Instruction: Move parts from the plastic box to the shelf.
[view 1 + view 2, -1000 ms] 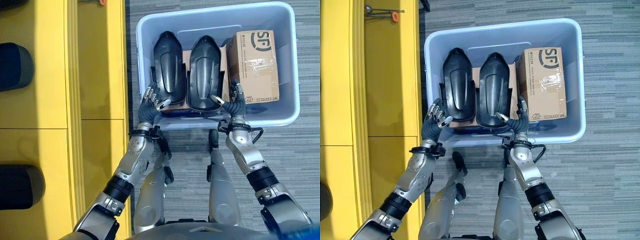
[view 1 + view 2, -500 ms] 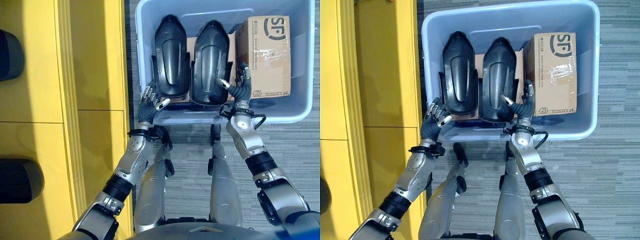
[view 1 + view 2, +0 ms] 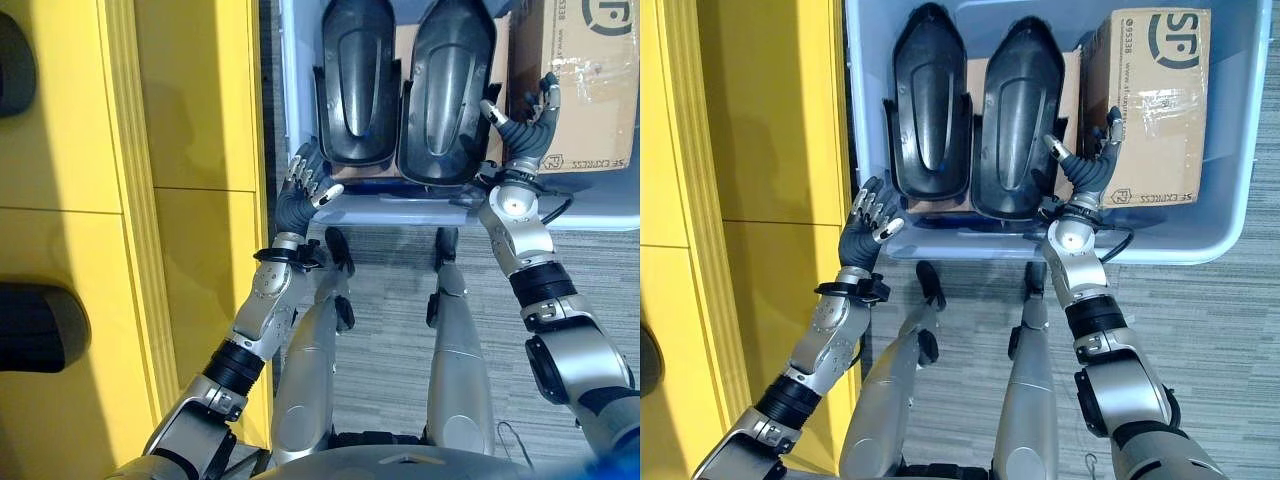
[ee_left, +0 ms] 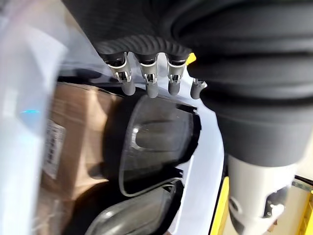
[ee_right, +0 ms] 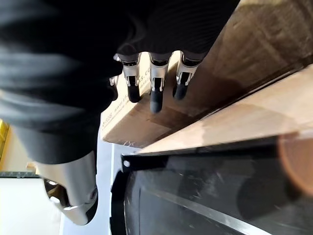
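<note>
Parts [image 3: 1015, 110] lie in plastic box [image 3: 1230, 225] between both hands' [image 3: 868, 225] [image 3: 1090, 165] open, empty fingers

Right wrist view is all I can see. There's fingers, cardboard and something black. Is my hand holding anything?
Observer: No. The right hand is open, between the carton and a black part.
Operator: How many black parts are there?
Observer: Two, side by side in the plastic box. The other part lies further left.
Operator: Where's my other hand?
Observer: The left hand is open at the box's near left corner, beside the yellow shelf.
</note>
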Motion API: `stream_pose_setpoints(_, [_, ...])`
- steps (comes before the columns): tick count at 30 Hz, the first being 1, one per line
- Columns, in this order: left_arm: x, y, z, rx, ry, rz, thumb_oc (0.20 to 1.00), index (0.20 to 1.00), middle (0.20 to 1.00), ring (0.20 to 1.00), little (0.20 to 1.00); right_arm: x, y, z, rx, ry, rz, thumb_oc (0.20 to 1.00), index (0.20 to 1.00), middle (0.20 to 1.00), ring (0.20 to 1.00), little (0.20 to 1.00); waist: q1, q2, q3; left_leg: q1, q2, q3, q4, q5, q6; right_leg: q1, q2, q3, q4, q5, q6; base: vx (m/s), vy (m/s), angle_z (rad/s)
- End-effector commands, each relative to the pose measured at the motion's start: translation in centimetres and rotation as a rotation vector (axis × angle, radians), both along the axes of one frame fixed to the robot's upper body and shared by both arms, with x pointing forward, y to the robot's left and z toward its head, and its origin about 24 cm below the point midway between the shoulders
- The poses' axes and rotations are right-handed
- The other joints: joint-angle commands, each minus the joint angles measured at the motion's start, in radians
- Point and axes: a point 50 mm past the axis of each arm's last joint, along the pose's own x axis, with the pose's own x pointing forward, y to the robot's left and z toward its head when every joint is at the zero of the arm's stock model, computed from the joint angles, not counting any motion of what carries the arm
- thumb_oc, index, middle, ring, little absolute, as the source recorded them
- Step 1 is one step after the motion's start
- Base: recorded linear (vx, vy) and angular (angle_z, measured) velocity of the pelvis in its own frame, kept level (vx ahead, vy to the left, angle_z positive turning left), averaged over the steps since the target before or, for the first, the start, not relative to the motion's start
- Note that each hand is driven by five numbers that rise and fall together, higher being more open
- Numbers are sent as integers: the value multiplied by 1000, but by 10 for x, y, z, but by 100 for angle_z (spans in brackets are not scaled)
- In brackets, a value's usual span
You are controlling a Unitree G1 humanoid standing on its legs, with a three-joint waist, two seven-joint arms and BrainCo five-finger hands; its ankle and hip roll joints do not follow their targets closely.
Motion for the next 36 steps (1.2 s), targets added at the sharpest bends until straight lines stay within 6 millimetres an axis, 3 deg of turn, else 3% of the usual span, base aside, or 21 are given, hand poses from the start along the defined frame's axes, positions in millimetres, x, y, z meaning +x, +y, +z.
stream_pose_setpoints(1, [-9,8,14,-2,-88,25,1000,1000,1000,1000,1000,-1,-7,2,25,-25,-18,1000,1000,1000,1000,1000,12,-6,-50,-73,49,-93,157,-113,-82,3,-14,-16,46,-17,24,-12,3,8])
stream_pose_setpoints(13, [-6,12,20,-3,-112,60,1000,1000,1000,1000,1000,-4,11,-6,-36,-7,48,1000,1000,1000,1000,1000,10,-13,-47,-116,42,-100,169,-116,-76,-40,-16,-17,65,-18,21,-7,6,3])
stream_pose_setpoints(23, [-6,11,20,-3,-112,63,1000,1000,1000,1000,1000,-8,10,-22,-49,37,33,1000,1000,1000,1000,1000,8,-20,-52,-112,36,-100,156,-112,-74,-35,-18,-15,48,-10,25,0,0,0])
stream_pose_setpoints(36, [-5,9,20,2,-109,50,1000,1000,1000,1000,1000,-5,4,-29,14,67,13,1000,1000,1000,1000,1000,5,-17,-45,-101,34,-98,142,-108,-75,-34,-17,-12,41,-5,28,0,0,0])
